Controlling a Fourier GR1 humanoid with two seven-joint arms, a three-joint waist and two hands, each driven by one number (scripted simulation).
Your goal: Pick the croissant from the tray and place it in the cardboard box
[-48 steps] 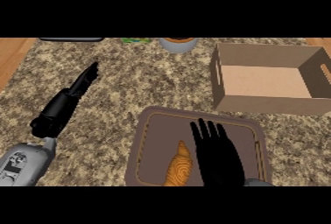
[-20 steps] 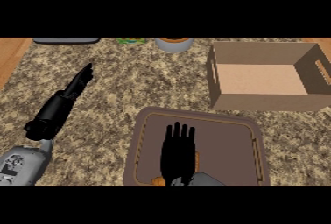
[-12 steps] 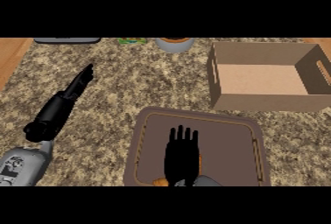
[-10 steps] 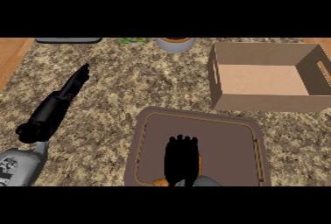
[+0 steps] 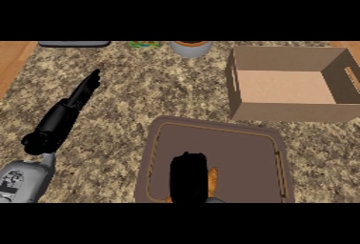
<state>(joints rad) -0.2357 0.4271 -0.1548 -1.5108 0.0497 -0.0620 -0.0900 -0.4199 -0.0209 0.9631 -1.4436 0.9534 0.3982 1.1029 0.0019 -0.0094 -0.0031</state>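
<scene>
On the brown tray (image 5: 260, 143) near the counter's front edge, my right hand (image 5: 188, 175) curls over the orange croissant (image 5: 212, 179). Only a sliver of the croissant shows to the hand's right, and another bit at the bottom edge. The open cardboard box (image 5: 285, 86) stands behind the tray to the right, with nothing visible inside. My left hand (image 5: 83, 90) lies at the left with straight fingers pointing away over the counter, holding nothing.
Along the counter's far edge are a grey-and-orange pot (image 5: 190, 46), a green object (image 5: 144, 45) and a dark flat item (image 5: 74, 44). A wooden surface (image 5: 14, 59) borders the granite at the far left.
My right hand has drawn back toward the tray's front and its fingers have curled down over the croissant. The left arm has barely moved.
</scene>
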